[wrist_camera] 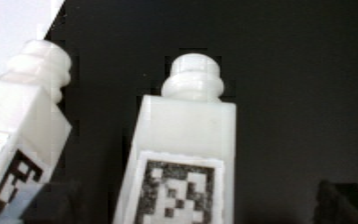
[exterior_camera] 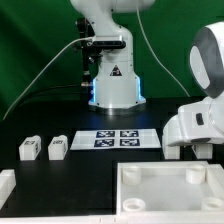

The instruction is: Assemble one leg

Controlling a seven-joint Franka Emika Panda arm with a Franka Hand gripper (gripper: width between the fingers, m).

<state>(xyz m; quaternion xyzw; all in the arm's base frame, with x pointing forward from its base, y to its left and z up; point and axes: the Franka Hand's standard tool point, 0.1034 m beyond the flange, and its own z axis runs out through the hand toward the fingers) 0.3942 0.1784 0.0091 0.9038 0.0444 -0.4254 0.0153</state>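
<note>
In the wrist view, two legs lie close below the camera. Each is a white block with a knobbed end and a black-and-white tag. One leg [wrist_camera: 185,140] is in the middle and the other [wrist_camera: 25,110] lies beside it. My gripper [wrist_camera: 179,212] is open over the middle leg, and one dark fingertip [wrist_camera: 354,205] shows beside that leg without touching it. In the exterior view, the arm's white hand [exterior_camera: 195,128] hangs low at the right and partly hides what is under it. Two more legs [exterior_camera: 29,148] [exterior_camera: 58,148] lie at the left.
The marker board [exterior_camera: 118,138] lies mid-table in front of the robot base [exterior_camera: 112,85]. The large white tray-like piece [exterior_camera: 135,205] with corner sockets fills the front right. Another white piece [exterior_camera: 7,186] sits at the front left edge.
</note>
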